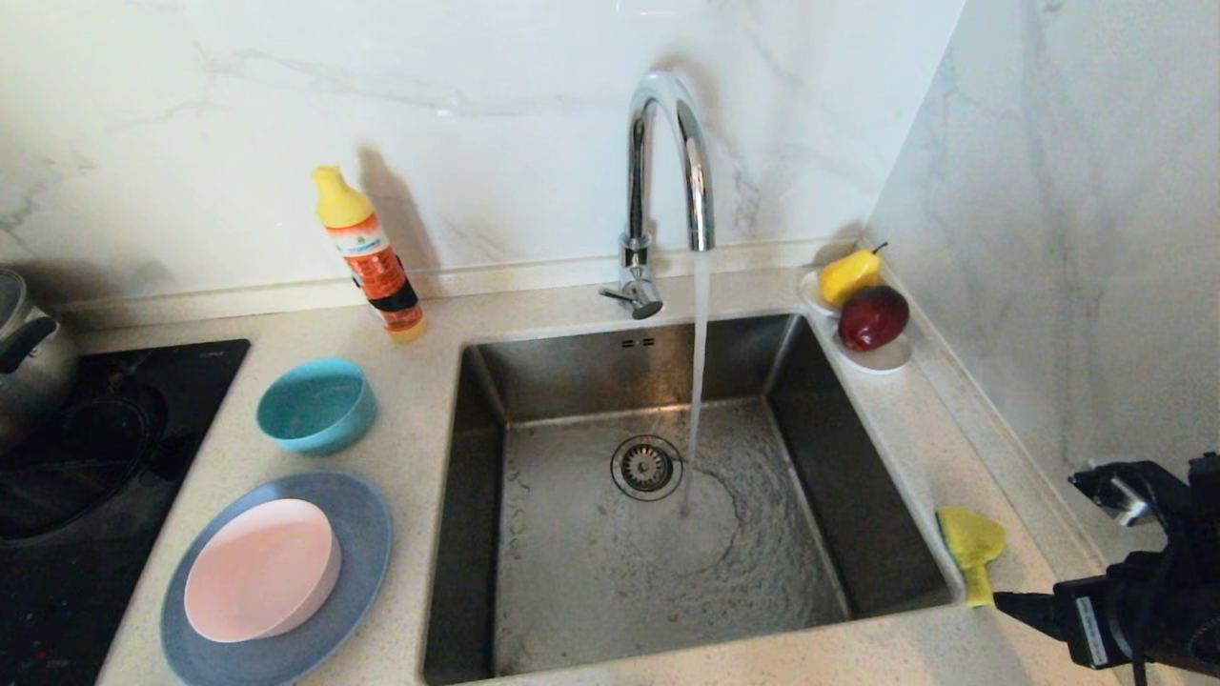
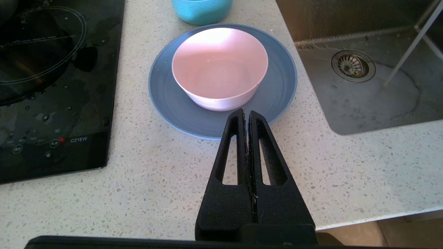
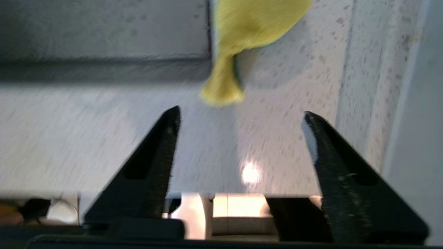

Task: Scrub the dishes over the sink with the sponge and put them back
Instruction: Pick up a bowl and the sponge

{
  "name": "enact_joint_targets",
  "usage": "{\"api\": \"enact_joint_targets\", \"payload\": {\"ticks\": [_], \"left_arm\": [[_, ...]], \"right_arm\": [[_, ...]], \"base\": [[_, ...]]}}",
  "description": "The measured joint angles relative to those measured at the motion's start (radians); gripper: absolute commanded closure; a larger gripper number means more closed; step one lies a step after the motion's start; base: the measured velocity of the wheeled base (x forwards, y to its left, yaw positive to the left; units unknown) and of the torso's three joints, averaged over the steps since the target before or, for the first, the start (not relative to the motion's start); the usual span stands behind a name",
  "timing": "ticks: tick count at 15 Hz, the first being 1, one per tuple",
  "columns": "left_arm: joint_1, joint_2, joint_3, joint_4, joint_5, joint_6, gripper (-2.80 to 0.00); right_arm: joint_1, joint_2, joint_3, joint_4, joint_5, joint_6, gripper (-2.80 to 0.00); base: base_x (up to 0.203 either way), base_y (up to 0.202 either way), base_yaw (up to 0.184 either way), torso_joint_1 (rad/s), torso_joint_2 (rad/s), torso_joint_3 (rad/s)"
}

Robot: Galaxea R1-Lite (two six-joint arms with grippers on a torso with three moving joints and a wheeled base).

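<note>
The yellow sponge (image 1: pixel 970 548) (image 3: pixel 249 20) lies on the counter at the sink's front right corner. My right gripper (image 1: pixel 1037 538) (image 3: pixel 241 111) is open just short of the sponge, with nothing between its fingers. Left of the sink (image 1: pixel 572 381), the pale pink bowl (image 1: pixel 262 570) (image 2: pixel 219 67) sits in the grey-blue plate (image 1: pixel 362 534) (image 2: pixel 277 90). The teal bowl (image 1: pixel 315 405) (image 2: pixel 202 10) stands behind them. My left gripper (image 2: pixel 245 112) is shut and empty, hanging over the counter's front edge just before the plate. It does not show in the head view.
Water runs from the chrome faucet (image 1: pixel 667 162) into the sink beside the drain strainer (image 1: pixel 646 467). A soap bottle (image 1: pixel 372 257) stands at the back. A white dish (image 1: pixel 882 357) with pear and apple sits back right. A black cooktop (image 1: pixel 95 448) and a pot (image 1: pixel 29 343) are far left. A wall rises close on the right.
</note>
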Motion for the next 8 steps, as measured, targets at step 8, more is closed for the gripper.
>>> {"api": "enact_joint_targets", "payload": {"ticks": [8], "left_arm": [[0.0,0.0,0.0,0.0,0.0,0.0,0.0]], "right_arm": [[-0.01,0.167,-0.033,-0.126,-0.036,0.072,-2.8]], "base": [[0.0,0.0,0.0,0.0,0.0,0.0]]}}
